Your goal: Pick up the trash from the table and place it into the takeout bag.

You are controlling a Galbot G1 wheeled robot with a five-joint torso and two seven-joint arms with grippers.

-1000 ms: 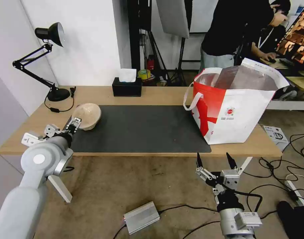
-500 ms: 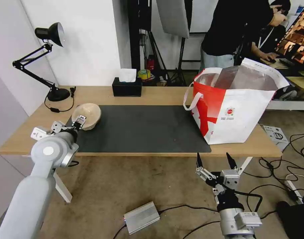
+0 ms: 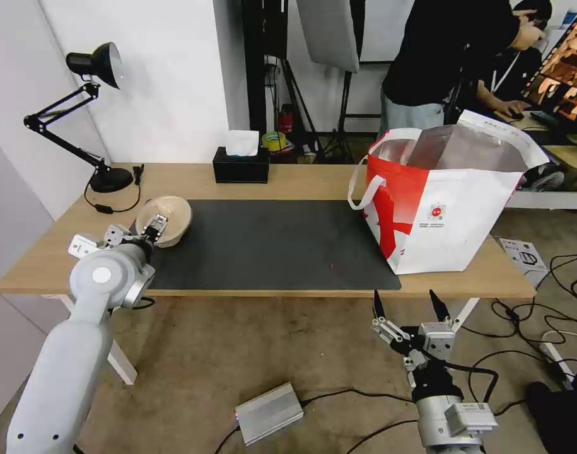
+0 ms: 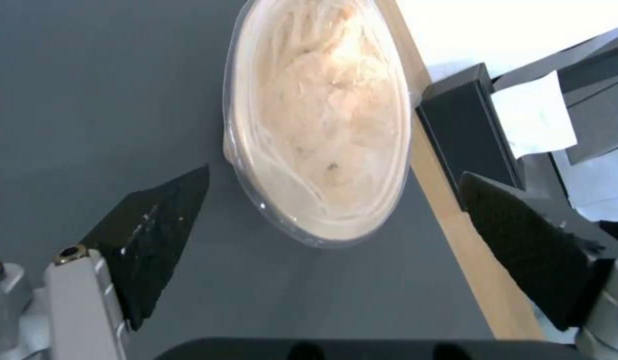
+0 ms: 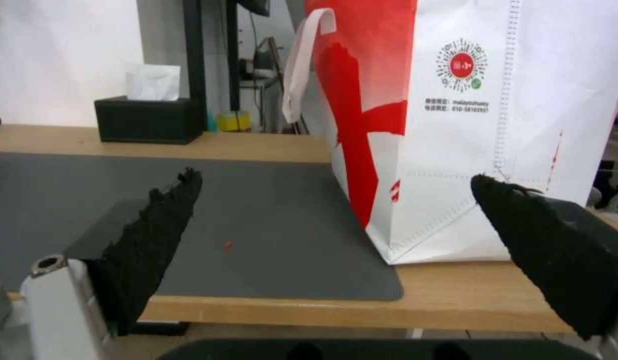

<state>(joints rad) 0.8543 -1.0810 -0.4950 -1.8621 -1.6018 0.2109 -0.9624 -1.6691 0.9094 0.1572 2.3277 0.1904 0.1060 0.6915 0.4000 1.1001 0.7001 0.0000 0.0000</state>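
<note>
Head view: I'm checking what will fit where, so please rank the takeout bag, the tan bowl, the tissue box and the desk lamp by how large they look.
1. takeout bag, clearly largest.
2. desk lamp, by its span, though thin.
3. tan bowl and tissue box look about alike; the box stands farther back, so I would not rank them.

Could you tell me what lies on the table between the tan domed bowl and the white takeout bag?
Only bare dark grey mat separates the tan domed paper bowl from the white-and-red takeout bag, per the head view.
</note>
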